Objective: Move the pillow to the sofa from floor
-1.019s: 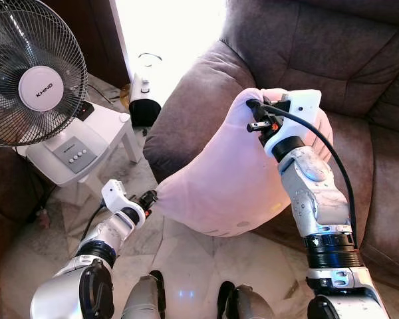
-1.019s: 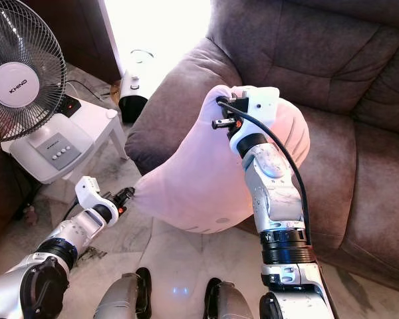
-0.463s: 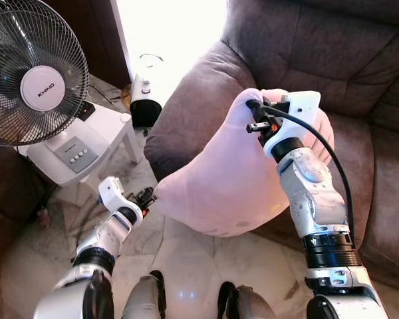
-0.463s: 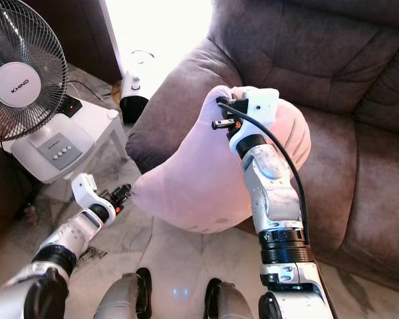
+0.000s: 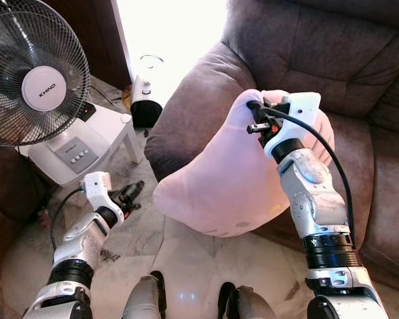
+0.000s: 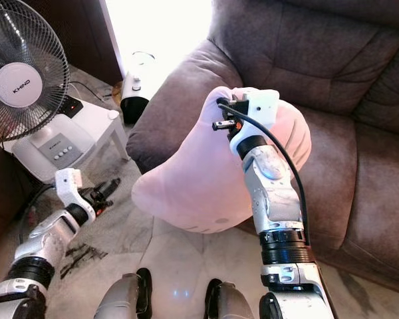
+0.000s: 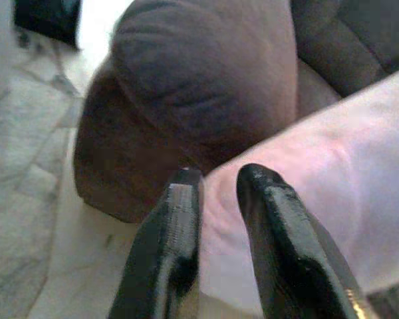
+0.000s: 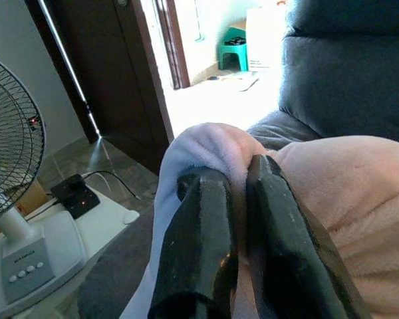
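While one brown sofa (image 5: 299, 53) fills the far right of the scene, a single pink pillow (image 5: 219, 179) hangs in front of its near-left armrest, lifted off the marble floor (image 5: 186, 259) and not yet resting on the seat. One white stool (image 5: 113, 133) stands at the left as a worktop for one white fan (image 5: 33, 73), with a black power strip beside the fan's base. One white-and-black appliance (image 5: 145, 100) sits on the floor farther back, by the bright doorway.

The right gripper (image 8: 243, 193) has its jaws clenched on a bunched fold at the pillow's top corner. The left gripper (image 5: 130, 194) is low at the left, just beside the pillow's lower-left corner but apart from it; its jaws stand slightly parted and grasp nothing.
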Available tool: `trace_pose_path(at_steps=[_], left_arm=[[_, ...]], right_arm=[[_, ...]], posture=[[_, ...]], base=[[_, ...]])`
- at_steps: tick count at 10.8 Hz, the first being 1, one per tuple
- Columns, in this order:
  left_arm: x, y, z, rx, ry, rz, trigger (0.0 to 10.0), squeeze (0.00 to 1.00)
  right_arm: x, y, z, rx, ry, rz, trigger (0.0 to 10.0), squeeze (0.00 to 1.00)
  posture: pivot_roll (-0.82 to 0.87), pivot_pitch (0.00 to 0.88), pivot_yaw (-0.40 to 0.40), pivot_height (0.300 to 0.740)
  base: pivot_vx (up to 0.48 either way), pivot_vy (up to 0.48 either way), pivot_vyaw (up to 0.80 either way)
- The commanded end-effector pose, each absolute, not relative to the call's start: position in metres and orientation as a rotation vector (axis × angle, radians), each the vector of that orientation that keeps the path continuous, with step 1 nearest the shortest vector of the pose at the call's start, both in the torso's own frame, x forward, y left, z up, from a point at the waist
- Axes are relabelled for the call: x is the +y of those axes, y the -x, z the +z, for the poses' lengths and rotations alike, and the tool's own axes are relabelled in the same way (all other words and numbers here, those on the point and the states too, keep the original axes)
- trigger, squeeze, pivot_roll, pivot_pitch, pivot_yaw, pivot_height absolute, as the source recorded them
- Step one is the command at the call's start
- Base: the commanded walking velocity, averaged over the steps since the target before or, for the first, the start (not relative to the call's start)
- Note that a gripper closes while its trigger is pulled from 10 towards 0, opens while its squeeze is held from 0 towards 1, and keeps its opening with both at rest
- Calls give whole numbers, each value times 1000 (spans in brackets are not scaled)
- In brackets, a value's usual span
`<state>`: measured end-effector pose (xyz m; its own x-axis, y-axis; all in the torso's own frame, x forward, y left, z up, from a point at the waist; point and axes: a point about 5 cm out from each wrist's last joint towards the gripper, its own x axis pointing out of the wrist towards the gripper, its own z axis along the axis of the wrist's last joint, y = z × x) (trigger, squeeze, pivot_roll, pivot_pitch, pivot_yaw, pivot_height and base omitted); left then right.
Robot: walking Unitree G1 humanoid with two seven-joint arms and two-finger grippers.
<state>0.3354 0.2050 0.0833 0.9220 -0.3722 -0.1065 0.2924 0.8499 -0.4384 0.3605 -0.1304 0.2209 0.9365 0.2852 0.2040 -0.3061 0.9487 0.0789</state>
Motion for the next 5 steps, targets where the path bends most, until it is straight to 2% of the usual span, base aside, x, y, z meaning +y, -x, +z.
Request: trace_pose_path(at_steps=[1,5], left_arm=[[204,-328,68,269,417,-367,10000,1000],[187,-335,66,286,446,-424,10000,1000]], right_arm=[[-130,-356,233,-260,-124,318,10000,0],[-130,-352,238,-262,-117,333,10000,0]], posture=[[83,274,-46,704],[51,314,-69,704]], base=[[0,0,0],[0,0,0]])
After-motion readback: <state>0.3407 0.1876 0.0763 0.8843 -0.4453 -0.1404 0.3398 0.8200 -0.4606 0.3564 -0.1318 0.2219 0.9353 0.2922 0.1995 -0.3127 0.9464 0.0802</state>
